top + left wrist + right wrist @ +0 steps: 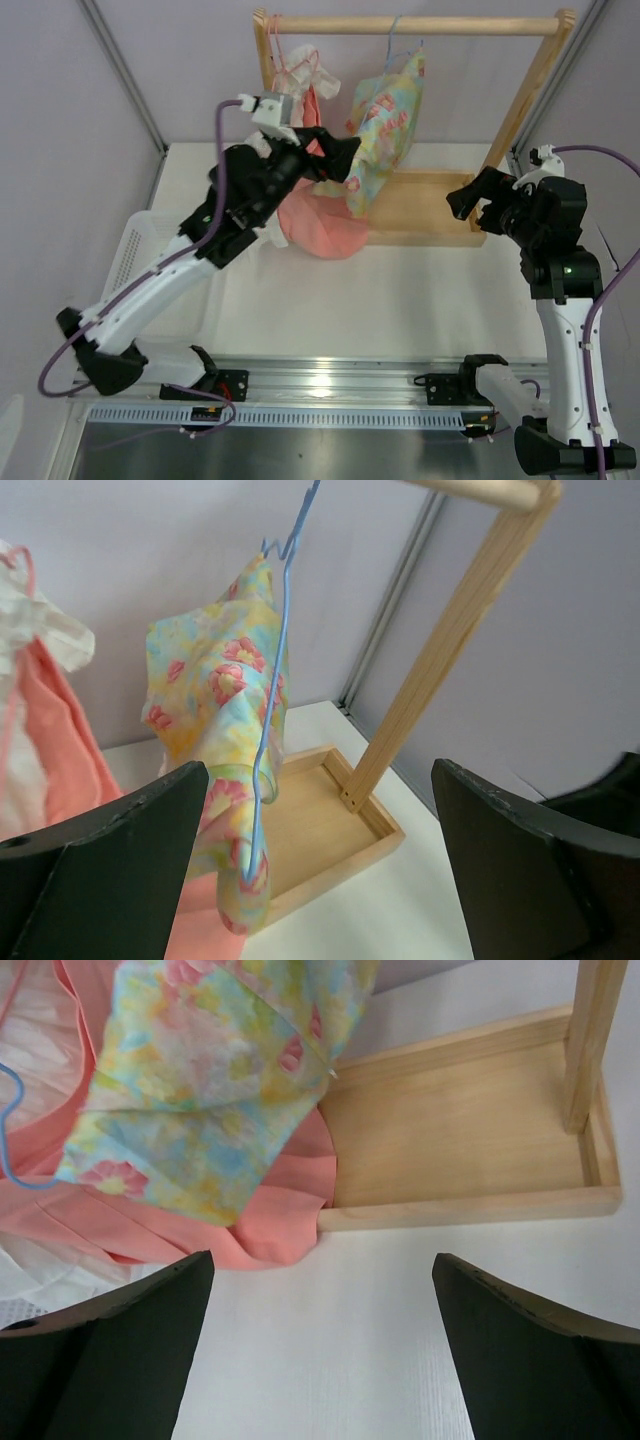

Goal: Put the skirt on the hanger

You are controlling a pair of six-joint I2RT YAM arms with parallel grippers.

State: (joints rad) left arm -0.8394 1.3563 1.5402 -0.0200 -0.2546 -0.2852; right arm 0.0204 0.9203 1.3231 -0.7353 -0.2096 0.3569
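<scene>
Left pincer (338, 160) hovers just beside the skirt (385, 125), its fingers spread wide with nothing between them. The right pincer (475, 205) is released too, well off to the side near the wooden rack's post (525, 95).

The skirt hangs bunched on the blue hanger (276, 670), whose hook sits over the rack's top rail (410, 25). Its lower end dangles above the rack's base tray (435, 190), close against a salmon-pink garment (320, 225) that sags onto the bench (400, 290).

The cloth looks thin, limp and very light, so it should crumple under any push and could slide along the smooth wire. The hanger itself probably swings at a touch. The safest hold seems to be a pinch on the gathered upper edge next to the wire, rather than the loose lower folds. The other pincer could steady the frame's lower bend.
</scene>
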